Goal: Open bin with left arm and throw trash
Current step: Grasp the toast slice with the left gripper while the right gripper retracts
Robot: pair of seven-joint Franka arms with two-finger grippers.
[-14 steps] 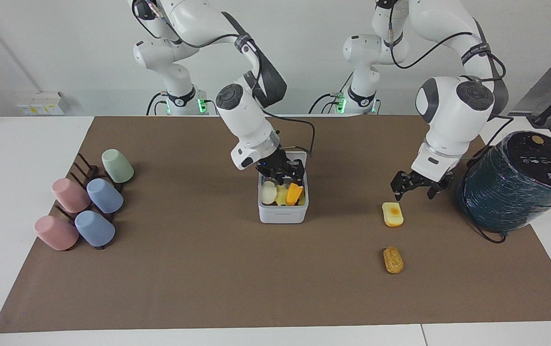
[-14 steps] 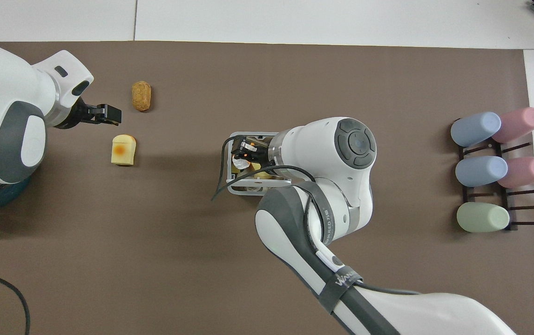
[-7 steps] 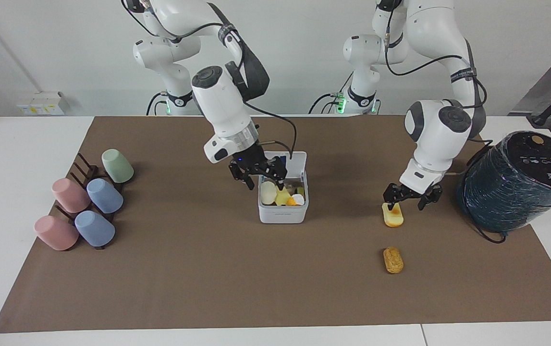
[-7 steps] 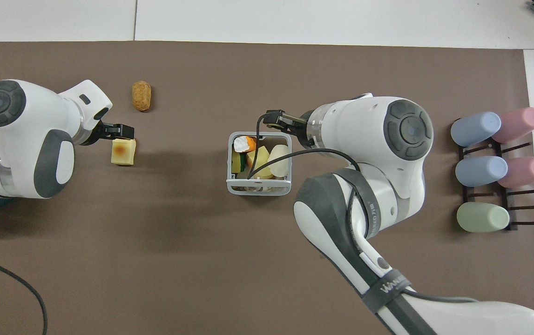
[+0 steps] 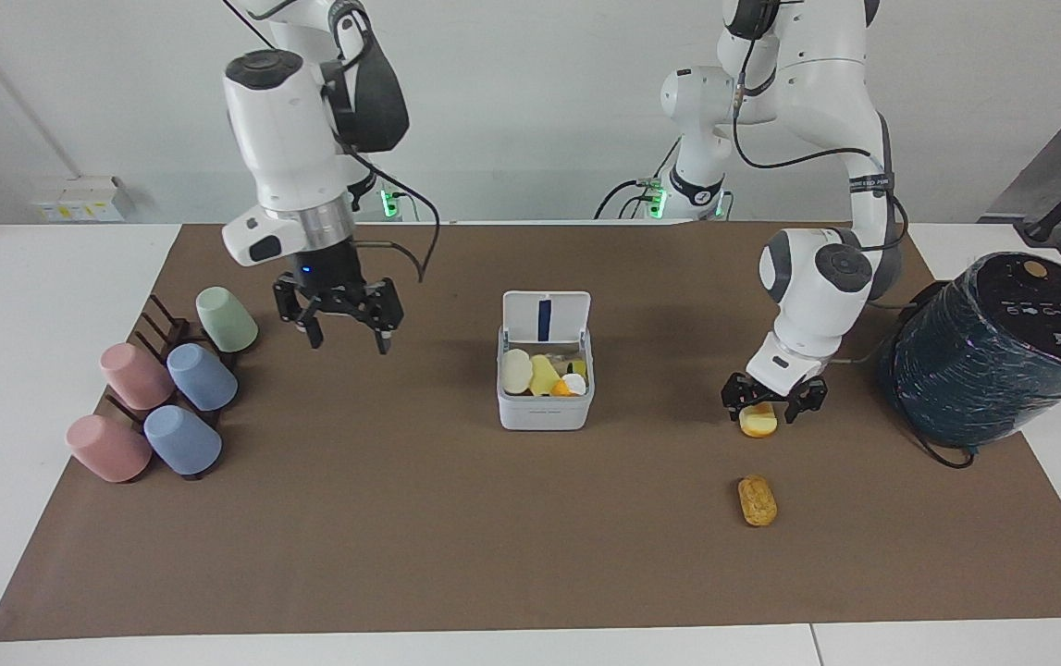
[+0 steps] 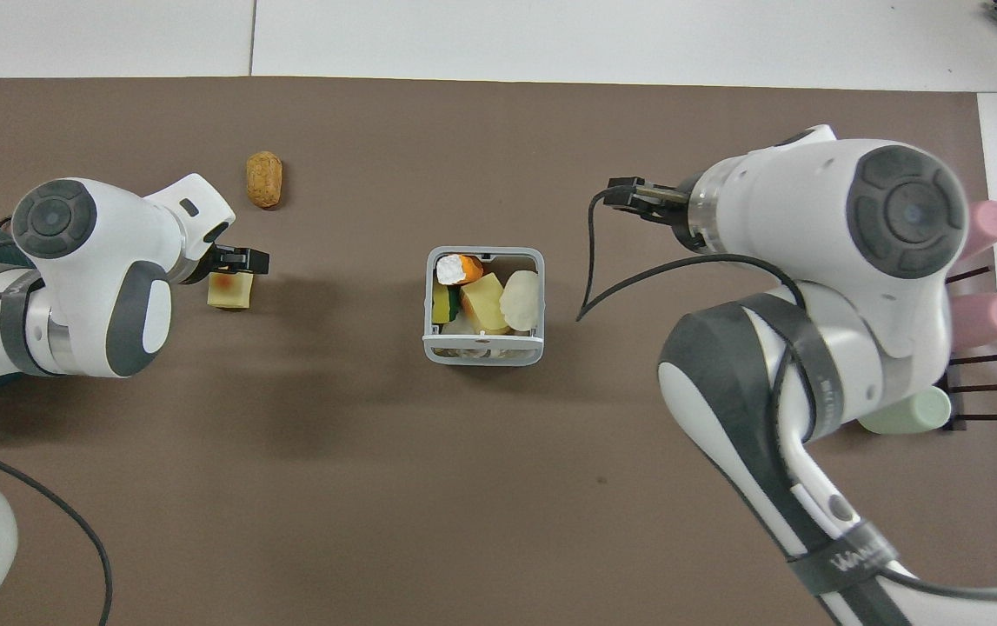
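Observation:
The white bin [image 5: 544, 412] stands mid-mat with its lid [image 5: 546, 317] up. In it lie the orange wedge [image 5: 564, 388] and several pale and yellow pieces; it also shows in the overhead view [image 6: 483, 349], with the wedge [image 6: 460, 267] inside. My left gripper [image 5: 768, 405] is low and open, its fingers on either side of the pale yellow block [image 5: 758, 422] on the mat. The bumpy brown oval [image 5: 757, 500] lies farther from the robots than the block. My right gripper [image 5: 342, 326] is open and empty, up over the mat between the bin and the cups.
A large dark teal wrapped cylinder [image 5: 993, 351] stands at the left arm's end of the table, close to the left arm. A rack of pastel cups [image 5: 169, 393] lies at the right arm's end. A cable hangs from the right wrist.
My right gripper let go of the orange wedge in the bin, rose and swung toward the cups. My left gripper came down around the yellow block.

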